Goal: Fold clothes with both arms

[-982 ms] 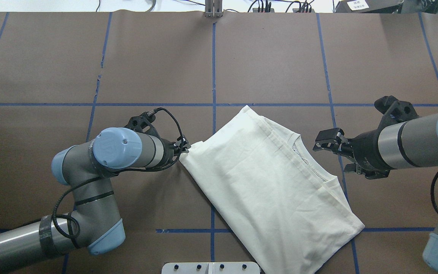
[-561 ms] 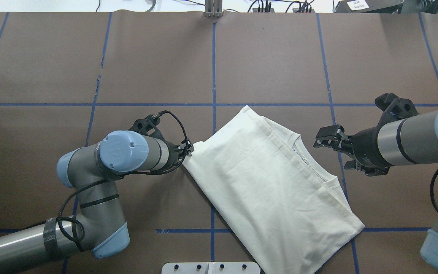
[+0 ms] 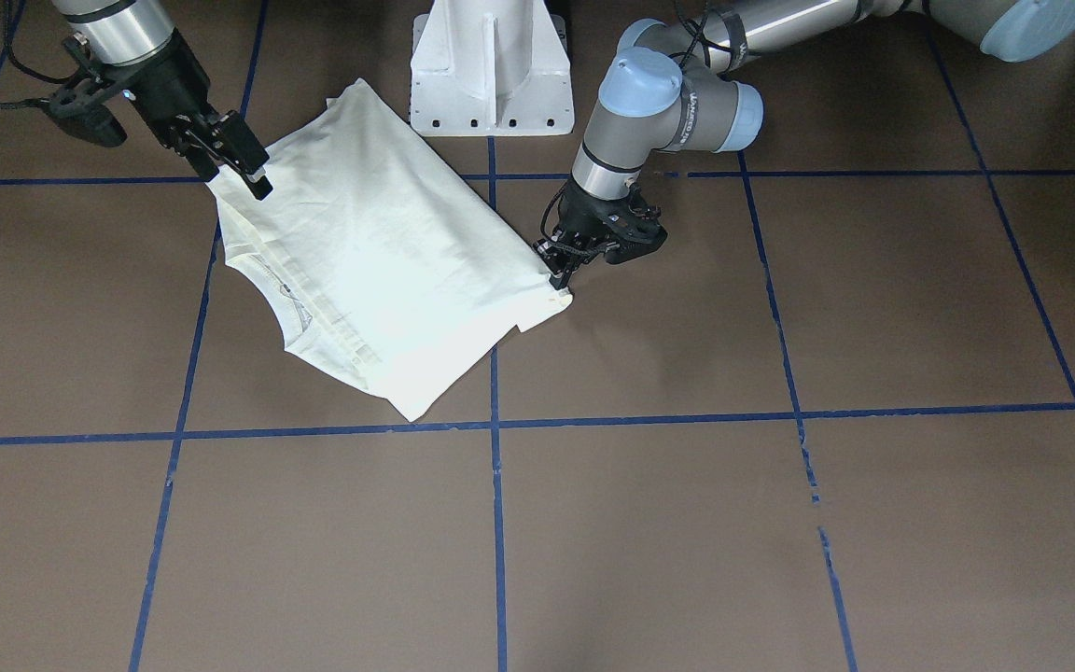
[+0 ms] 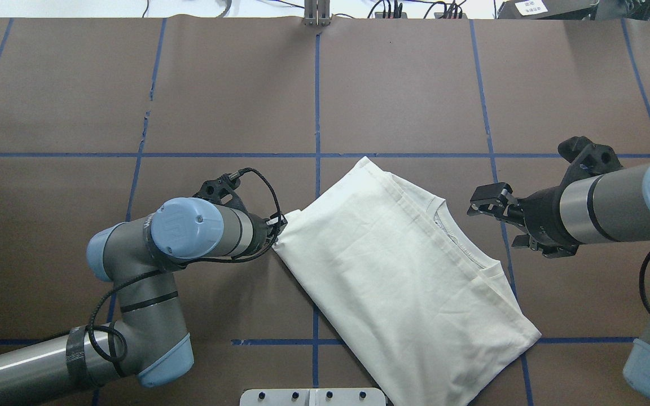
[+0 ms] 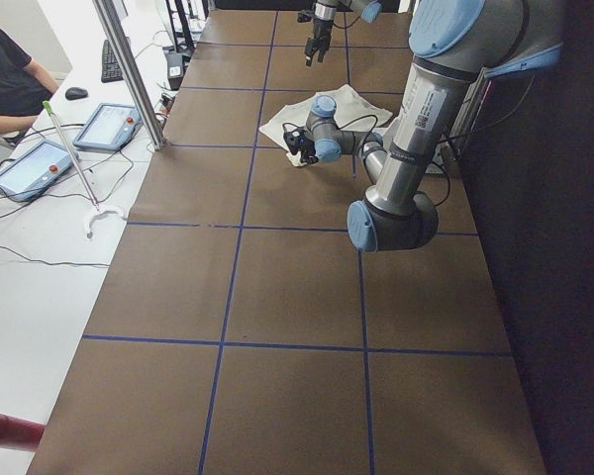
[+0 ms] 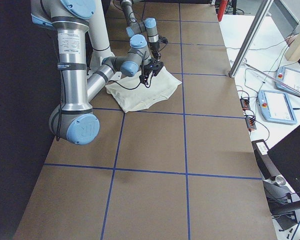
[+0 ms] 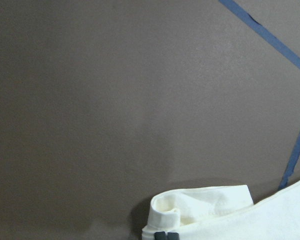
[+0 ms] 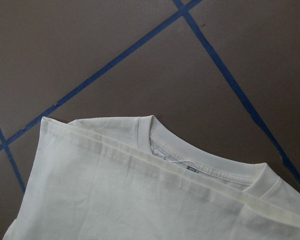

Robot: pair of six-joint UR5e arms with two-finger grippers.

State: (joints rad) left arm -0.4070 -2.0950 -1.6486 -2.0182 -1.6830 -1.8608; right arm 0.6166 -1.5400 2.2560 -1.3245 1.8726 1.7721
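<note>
The clothes are one cream T-shirt (image 4: 392, 270), folded into a long slanted rectangle on the brown table, collar (image 8: 200, 160) facing up on its right side. My left gripper (image 4: 279, 222) is low at the shirt's left corner and shut on a rolled bit of fabric (image 7: 200, 207) there. In the front view the left gripper (image 3: 558, 275) touches that same corner of the shirt (image 3: 379, 252). My right gripper (image 4: 494, 224) hangs open just right of the collar, apart from the cloth, also seen as the right gripper (image 3: 234, 173) above the shirt's edge.
The white pedestal base (image 3: 491, 75) stands at the near table edge behind the shirt. Blue tape lines (image 4: 317, 101) grid the brown table. On a side bench are tablets (image 5: 104, 124), a metal post (image 5: 129, 69) and a seated person (image 5: 5, 79).
My left gripper has shifted a little to the right, and the shirt corner has shifted with it. The right gripper drifted slightly and stayed open.
</note>
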